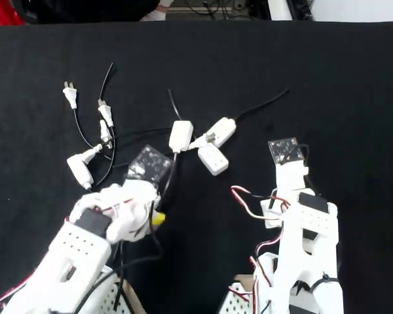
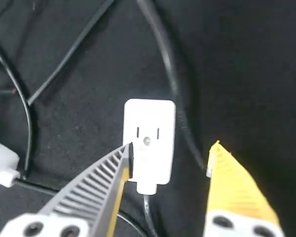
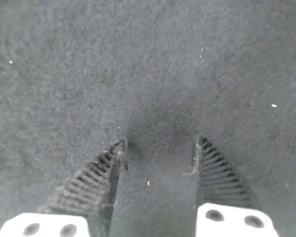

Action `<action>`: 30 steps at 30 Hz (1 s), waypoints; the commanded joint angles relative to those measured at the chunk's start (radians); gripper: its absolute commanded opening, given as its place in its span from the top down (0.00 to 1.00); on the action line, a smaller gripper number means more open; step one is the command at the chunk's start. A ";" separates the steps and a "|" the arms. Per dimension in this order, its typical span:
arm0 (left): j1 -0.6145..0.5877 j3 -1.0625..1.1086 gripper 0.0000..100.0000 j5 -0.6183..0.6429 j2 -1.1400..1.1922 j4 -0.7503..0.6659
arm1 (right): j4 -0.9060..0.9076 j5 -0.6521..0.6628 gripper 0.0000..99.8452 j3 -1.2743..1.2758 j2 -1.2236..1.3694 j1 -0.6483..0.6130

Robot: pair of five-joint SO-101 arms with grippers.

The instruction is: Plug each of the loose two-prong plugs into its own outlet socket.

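A black cloth surface [image 1: 354,78] carries a scatter of white fittings on black cords. The left end effector [image 2: 170,148] stands apart around a white outlet socket [image 2: 149,140]. Its grey finger [image 2: 103,177] is above one side of the body, and the yellow finger [image 2: 232,182] is well off the other side. The socket lies face up with its slots showing, and its cord leaves toward the wrist. The right end effector [image 3: 160,148] is also apart, holding nothing, over bare cloth. Two straight two-prong plugs [image 1: 70,95] lie loose beyond the left arm, and an angled plug [image 1: 80,167] lies nearer to it. Another white block [image 1: 213,159], probably a socket, lies between the arms.

The step in hand looks like taking hold of this socket. To do it well, centre the body between the fingers before closing and grip its flat sides. Leave the slotted face uncovered, and keep the neighbouring cord out of the pinch.
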 commanded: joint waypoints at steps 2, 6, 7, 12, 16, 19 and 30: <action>0.005 -0.130 0.75 0.020 0.272 -0.069 | -0.011 0.003 0.78 -0.004 -0.002 0.011; -0.013 -0.239 0.75 0.020 0.445 -0.046 | -0.011 0.003 0.78 -0.004 -0.002 0.011; -0.018 -0.259 0.75 0.020 0.470 -0.031 | -0.011 0.003 0.78 -0.004 -0.002 0.011; -0.013 -0.275 0.75 0.011 0.496 -0.009 | -0.011 0.006 0.78 -0.004 -0.002 0.011; -0.021 -0.283 0.75 -0.043 0.502 0.005 | -0.011 0.006 0.78 -0.004 -0.002 0.011; -0.022 -0.280 0.75 -0.058 0.496 0.005 | -0.011 0.006 0.78 -0.004 -0.002 0.011; -0.021 -0.364 0.86 -0.063 0.493 0.161 | -0.011 0.006 0.78 -0.004 -0.002 0.011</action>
